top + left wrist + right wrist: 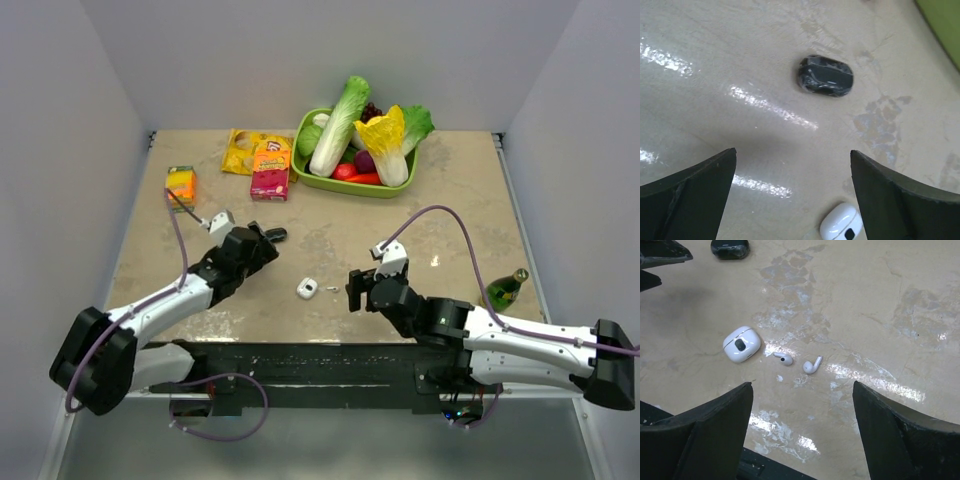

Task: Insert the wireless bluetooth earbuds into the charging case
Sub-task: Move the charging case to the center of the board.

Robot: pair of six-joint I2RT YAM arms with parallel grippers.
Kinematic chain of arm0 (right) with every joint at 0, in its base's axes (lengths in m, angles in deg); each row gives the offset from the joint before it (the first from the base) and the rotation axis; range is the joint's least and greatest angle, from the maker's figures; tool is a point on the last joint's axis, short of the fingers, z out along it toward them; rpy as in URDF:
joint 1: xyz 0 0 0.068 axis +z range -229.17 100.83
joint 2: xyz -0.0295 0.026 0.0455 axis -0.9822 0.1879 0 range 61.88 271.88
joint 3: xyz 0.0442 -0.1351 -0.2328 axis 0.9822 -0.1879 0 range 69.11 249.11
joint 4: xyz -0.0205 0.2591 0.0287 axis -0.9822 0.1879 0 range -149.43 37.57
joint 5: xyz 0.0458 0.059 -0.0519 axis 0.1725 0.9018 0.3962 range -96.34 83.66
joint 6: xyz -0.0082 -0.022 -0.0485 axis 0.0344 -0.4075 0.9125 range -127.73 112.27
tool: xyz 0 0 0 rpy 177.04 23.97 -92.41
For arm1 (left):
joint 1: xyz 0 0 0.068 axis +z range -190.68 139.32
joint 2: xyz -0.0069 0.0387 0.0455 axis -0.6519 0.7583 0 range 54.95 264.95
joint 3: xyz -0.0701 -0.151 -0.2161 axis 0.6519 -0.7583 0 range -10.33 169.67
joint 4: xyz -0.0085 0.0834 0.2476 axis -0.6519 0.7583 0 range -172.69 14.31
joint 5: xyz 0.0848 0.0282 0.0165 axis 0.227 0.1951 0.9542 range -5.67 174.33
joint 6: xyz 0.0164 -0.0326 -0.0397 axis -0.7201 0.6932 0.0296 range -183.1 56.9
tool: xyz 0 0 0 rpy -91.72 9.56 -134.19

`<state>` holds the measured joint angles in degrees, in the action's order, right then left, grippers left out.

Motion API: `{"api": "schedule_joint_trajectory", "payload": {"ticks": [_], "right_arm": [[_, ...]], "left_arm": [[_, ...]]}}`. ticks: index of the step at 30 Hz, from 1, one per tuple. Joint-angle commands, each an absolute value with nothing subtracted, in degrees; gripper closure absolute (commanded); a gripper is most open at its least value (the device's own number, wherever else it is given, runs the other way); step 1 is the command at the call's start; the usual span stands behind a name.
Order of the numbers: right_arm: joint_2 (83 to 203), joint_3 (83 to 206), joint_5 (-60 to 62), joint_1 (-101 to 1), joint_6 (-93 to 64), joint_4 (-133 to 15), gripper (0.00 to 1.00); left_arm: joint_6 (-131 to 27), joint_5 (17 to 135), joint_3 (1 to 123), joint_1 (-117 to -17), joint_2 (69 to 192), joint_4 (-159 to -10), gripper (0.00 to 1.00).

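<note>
The charging case (pixel 741 344) is a small white rounded case lying on the beige table with its lid down; it also shows as the charging case (pixel 307 289) and, at the bottom edge of the left wrist view, the charging case (pixel 840 222). Two tiny white earbuds (pixel 784 358) (pixel 812 364) lie loose just right of it. My right gripper (pixel 801 386) hangs open, a short way back from the earbuds, holding nothing. My left gripper (pixel 793 151) is wide open and empty, with the case near its right finger. From above, the left gripper (pixel 270 238) sits up-left of the case and the right gripper (pixel 355 290) just right of it.
A black oval object (pixel 826 75) lies ahead of the left gripper. At the back stand a green basket (pixel 355 187) of vegetables, a red snack box (pixel 270 172), a yellow packet (pixel 243 150) and an orange box (pixel 181 185). A green bottle (pixel 505 290) lies at the right.
</note>
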<state>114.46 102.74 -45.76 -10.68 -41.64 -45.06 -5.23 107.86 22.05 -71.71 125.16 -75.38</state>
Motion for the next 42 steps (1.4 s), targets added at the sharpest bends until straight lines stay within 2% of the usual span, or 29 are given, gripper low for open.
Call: {"api": "schedule_joint_trajectory", "payload": {"ticks": [1, 6, 9, 11, 14, 15, 17, 18, 20, 26, 42], "right_arm": [[113.30, 102.77, -48.71, -10.79, -41.41, -49.06, 0.17], [115.32, 104.18, -44.66, -10.70, -38.58, -47.83, 0.20], [114.97, 102.61, -43.69, -10.70, -39.02, -48.70, 0.25], [114.01, 101.46, -42.20, -10.70, -39.02, -50.62, 0.27], [114.00, 99.96, -41.14, -10.79, -39.11, -52.04, 0.29], [114.26, 99.96, -41.06, -10.70, -39.20, -51.96, 0.30], [114.96, 100.31, -41.23, -10.70, -39.20, -51.52, 0.31], [115.40, 100.83, -41.14, -10.70, -39.20, -51.26, 0.32], [115.67, 101.10, -41.32, -10.70, -39.11, -50.99, 0.33], [113.74, 100.67, -41.49, -10.70, -39.11, -50.47, 0.34], [107.58, 98.29, -41.32, -10.70, -40.25, -48.00, 0.33]], "left_arm": [[-4.03, 105.70, 18.25, -71.97, 115.87, -81.52, 0.00], [-13.17, 91.23, 0.95, -71.89, 100.78, -106.36, 0.00], [-14.23, 87.86, -4.00, -72.15, 96.97, -107.75, 0.05], [-15.55, 87.50, -4.61, -73.90, 97.65, -106.43, 0.12], [-15.73, 88.98, -6.98, -79.25, 100.11, -107.73, 0.31], [-15.29, 91.43, -7.51, -81.01, 101.51, -109.39, 0.44], [-14.59, 93.73, -7.78, -86.37, 104.06, -110.81, 0.64], [-14.50, 95.91, -7.43, -88.04, 107.30, -111.68, 0.85], [-14.41, 97.51, -6.38, -91.91, 110.74, -112.65, 1.00], [-14.85, 98.48, -2.96, -94.30, 121.81, -117.06, 1.00], [-14.94, 103.66, 4.87, -93.95, 133.34, -112.93, 1.00]]}}
